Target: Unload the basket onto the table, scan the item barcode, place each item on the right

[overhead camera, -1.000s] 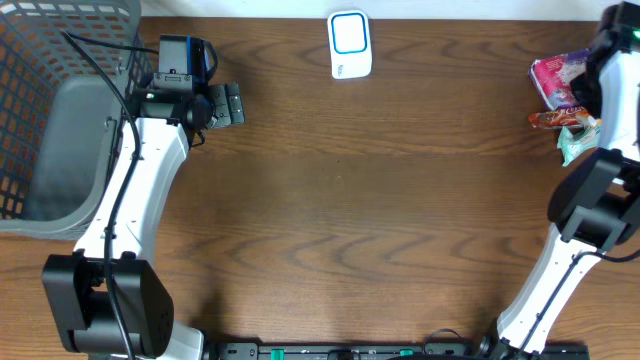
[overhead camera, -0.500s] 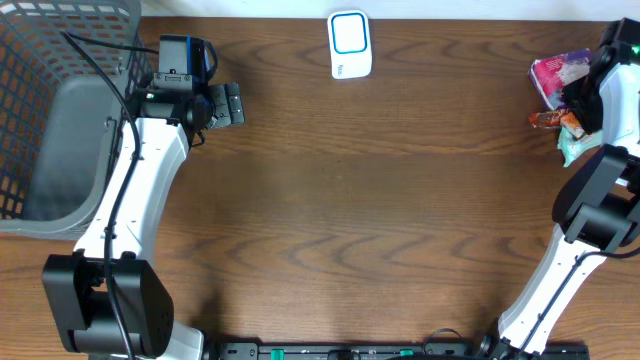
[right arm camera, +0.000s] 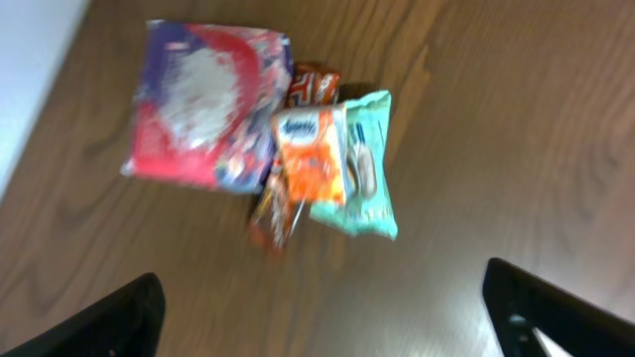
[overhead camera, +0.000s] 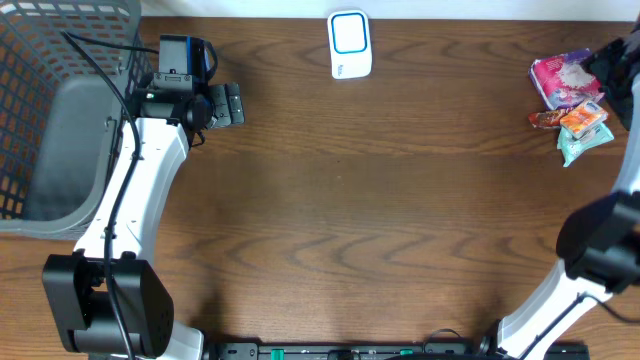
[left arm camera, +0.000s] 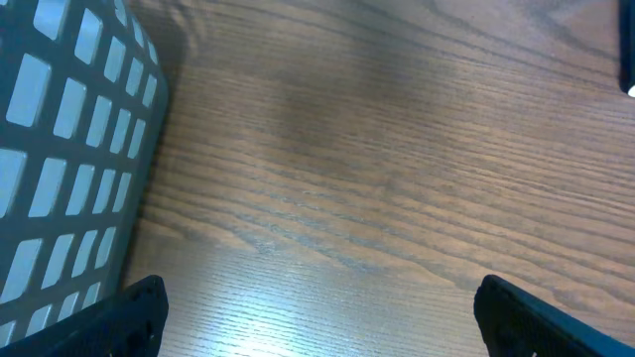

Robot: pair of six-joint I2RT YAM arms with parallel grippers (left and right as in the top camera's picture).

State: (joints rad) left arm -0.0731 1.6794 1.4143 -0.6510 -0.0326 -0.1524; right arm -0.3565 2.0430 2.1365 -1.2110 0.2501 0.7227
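Basket point(overhead camera: 22, 100) left, scanner point(overhead camera: 350, 44) centre-back, snack packets point(overhead camera: 570, 95) right.

Wood-grain table point(overhead camera: 400, 200) with a soft sheen, matt grey plastic basket point(overhead camera: 35, 60) at 9 o'clock, glossy film snack packets point(right arm camera: 298, 169)

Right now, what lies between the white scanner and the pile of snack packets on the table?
Nothing. In the overhead view only bare brown table runs from the scanner to the snack packets.
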